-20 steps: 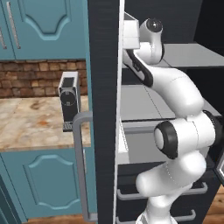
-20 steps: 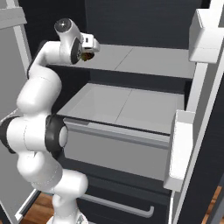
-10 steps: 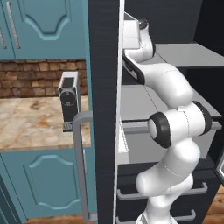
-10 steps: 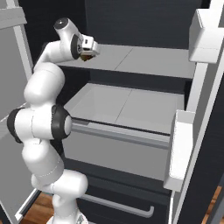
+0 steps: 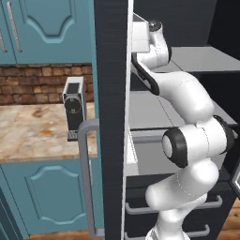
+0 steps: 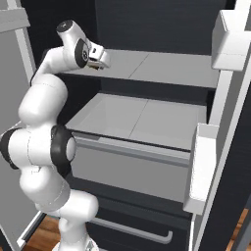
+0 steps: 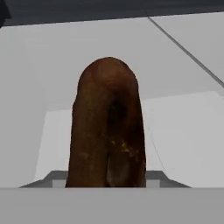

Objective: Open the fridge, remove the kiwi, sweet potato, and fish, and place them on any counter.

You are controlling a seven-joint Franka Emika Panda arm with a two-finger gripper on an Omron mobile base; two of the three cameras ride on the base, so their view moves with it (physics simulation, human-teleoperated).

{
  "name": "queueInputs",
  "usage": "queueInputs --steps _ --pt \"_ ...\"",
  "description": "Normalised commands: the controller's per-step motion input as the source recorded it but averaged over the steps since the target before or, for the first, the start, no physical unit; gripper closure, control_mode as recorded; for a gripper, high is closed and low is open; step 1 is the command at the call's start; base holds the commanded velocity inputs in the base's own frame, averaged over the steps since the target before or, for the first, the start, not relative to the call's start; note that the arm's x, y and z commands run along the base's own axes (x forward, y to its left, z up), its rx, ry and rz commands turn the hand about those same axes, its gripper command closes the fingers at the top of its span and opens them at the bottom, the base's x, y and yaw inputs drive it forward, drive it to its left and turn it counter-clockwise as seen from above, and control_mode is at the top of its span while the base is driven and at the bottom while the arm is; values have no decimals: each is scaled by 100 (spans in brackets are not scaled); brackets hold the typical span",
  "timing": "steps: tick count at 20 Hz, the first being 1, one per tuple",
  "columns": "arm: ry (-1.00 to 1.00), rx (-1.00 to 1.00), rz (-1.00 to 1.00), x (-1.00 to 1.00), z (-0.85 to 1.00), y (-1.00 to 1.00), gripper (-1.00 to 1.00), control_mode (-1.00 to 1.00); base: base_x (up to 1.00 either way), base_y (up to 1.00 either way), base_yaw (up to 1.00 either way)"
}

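Note:
The fridge (image 6: 162,66) stands open, its black left door (image 5: 110,93) swung out beside my arm. My gripper (image 6: 101,62) reaches onto the left end of the top grey shelf. In the hand view a dark brown oblong sweet potato is held between my gripper's fingers, very close and dead centre. It covers the spot where my fingertips would show. The kiwi and the fish are out of view. The beige counter (image 5: 33,136) lies left of the fridge.
A black coffee machine (image 5: 74,105) stands on the counter by the fridge door's grey bar handle (image 5: 85,178). Below the top shelf are a second grey shelf (image 6: 142,117) and a drawer front (image 6: 127,166). The right door's white bins (image 6: 230,34) jut in at the right.
My hand has pushed further in along the top shelf, and the elbow has shifted only slightly. Nothing else has moved.

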Motion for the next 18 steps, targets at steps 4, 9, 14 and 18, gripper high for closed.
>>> queueInputs --steps 4,9,14,18 --pt "-9 19 -7 -43 100 -72 100 -100 0 0 0" --pt "-1 11 -5 -91 49 -66 100 -100 0 0 0" --pt "0 8 -5 -100 -27 -49 100 -100 0 0 0" --pt "0 2 -5 -100 -79 -10 100 -100 0 0 0"
